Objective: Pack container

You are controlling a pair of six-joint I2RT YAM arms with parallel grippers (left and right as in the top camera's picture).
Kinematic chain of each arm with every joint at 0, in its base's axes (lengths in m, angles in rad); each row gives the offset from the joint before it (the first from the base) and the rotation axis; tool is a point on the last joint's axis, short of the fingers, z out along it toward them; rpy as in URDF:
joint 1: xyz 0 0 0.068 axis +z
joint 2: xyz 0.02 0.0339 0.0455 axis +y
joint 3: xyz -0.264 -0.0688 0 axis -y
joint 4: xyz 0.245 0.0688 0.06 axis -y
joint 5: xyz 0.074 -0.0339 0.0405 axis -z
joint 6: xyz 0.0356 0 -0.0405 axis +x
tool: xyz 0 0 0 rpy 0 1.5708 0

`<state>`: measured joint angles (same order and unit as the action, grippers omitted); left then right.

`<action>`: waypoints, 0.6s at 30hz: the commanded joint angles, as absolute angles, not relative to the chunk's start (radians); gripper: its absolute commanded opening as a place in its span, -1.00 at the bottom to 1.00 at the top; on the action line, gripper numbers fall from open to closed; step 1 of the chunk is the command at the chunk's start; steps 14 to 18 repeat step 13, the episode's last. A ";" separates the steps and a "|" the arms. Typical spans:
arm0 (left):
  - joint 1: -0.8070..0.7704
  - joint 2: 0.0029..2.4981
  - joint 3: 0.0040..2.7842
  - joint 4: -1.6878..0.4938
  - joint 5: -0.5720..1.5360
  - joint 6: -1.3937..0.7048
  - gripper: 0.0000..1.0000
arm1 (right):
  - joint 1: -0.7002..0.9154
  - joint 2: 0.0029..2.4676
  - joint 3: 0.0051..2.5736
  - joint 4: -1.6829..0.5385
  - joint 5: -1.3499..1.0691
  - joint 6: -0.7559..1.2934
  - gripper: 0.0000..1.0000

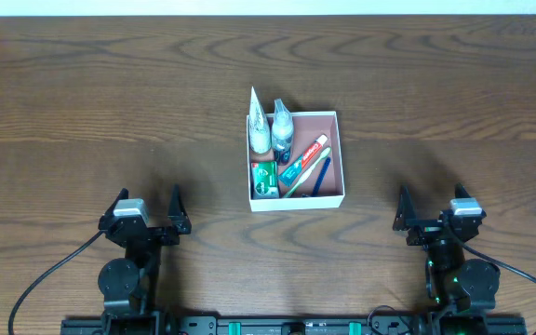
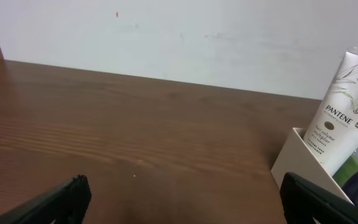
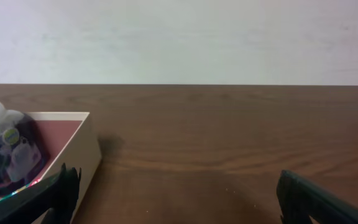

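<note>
Ahead of and between the wide-open, empty jaws of our left gripper (image 1: 149, 193) and right gripper (image 1: 433, 195), we see the container (image 1: 298, 199) resting on the table (image 1: 82, 112), well apart from both, touched by neither.

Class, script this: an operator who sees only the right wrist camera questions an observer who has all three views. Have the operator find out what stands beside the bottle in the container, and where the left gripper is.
Operator: I see one corner of the container and a clear bottle inside it. What stands next to that bottle?
Observer: A white Pantene tube stands upright in the far left corner, just left of the bottle.
Operator: And the left gripper?
Observer: The left gripper is open and empty, well to the left of the container and nearer the robot, touching nothing.
</note>
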<state>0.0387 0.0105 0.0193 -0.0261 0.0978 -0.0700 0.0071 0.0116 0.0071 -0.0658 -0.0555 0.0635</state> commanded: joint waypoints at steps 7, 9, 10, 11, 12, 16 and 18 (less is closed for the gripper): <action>0.044 0.023 0.004 -0.063 0.109 -0.056 0.96 | 0.026 0.006 0.005 -0.070 -0.057 0.051 0.99; 0.044 0.024 0.004 -0.063 0.109 -0.056 0.96 | 0.026 0.006 0.005 -0.070 -0.057 0.051 0.99; 0.044 0.024 0.004 -0.063 0.109 -0.056 0.96 | 0.026 0.006 0.005 -0.070 -0.057 0.051 0.99; 0.044 0.024 0.004 -0.063 0.109 -0.056 0.96 | 0.026 0.006 0.005 -0.070 -0.056 0.051 0.98; 0.044 0.024 0.004 -0.063 0.109 -0.056 0.96 | 0.026 0.006 0.005 -0.070 -0.056 0.051 0.99; 0.044 0.024 0.004 -0.063 0.109 -0.056 0.96 | 0.026 0.006 0.005 -0.070 -0.056 0.051 0.98; 0.044 0.024 0.004 -0.063 0.109 -0.056 0.96 | 0.026 0.006 0.005 -0.070 -0.056 0.051 0.98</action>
